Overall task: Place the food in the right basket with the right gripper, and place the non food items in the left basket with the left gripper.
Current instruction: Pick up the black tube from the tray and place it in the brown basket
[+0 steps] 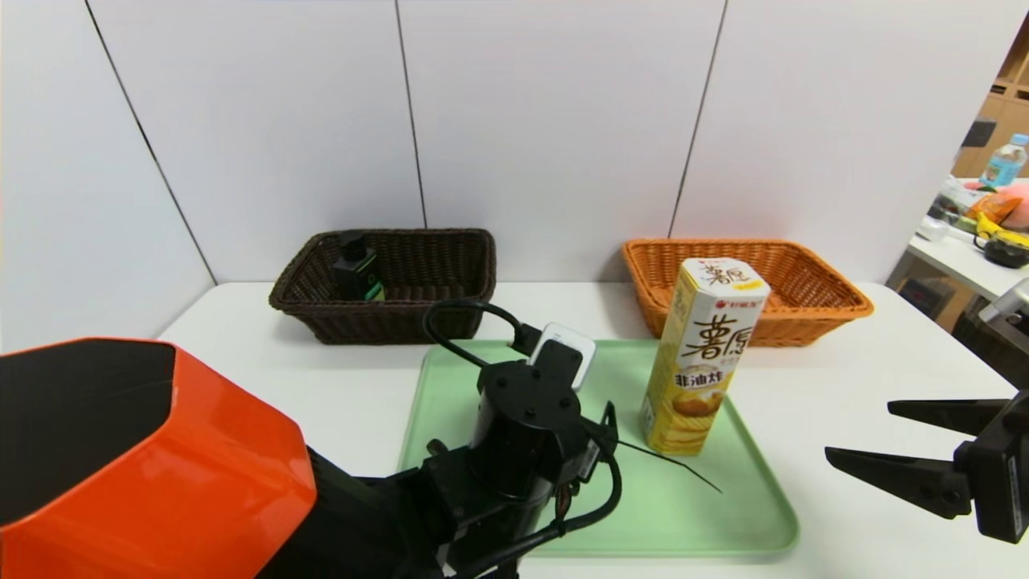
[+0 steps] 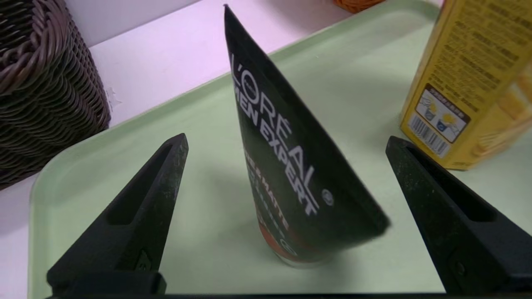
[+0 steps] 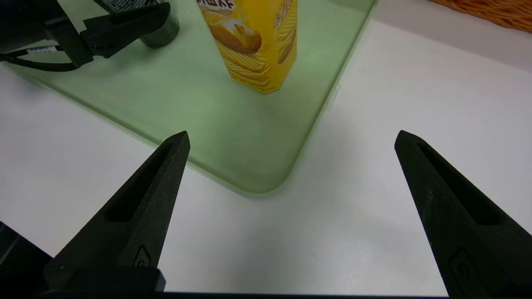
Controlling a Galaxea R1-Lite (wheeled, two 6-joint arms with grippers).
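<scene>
A black L'Oréal Men Expert tube (image 2: 286, 166) stands cap-down on the green tray (image 2: 104, 174), its flat crimped end pointing up and tilted a little. It sits between the two fingers of the left gripper (image 2: 286, 143), whose jaws are spread wide on either side of it without touching it; in the head view the arm's wrist hides nearly all of the tube. Just beside it on the same tray stands a tall yellow box of potato crisps (image 1: 703, 358), upright, on the side toward the robot's right. The tray lies on the white table (image 1: 321, 378). At the far edge of the table, against the wall, the dark brown wicker basket (image 1: 402, 314) sits on the left with a small black bottle (image 1: 356, 273) already inside it, and the orange wicker basket (image 1: 804, 301) sits on the right. The right gripper (image 3: 291, 137) hangs over bare table near the tray's near right corner, its jaws spread and holding nothing.
</scene>
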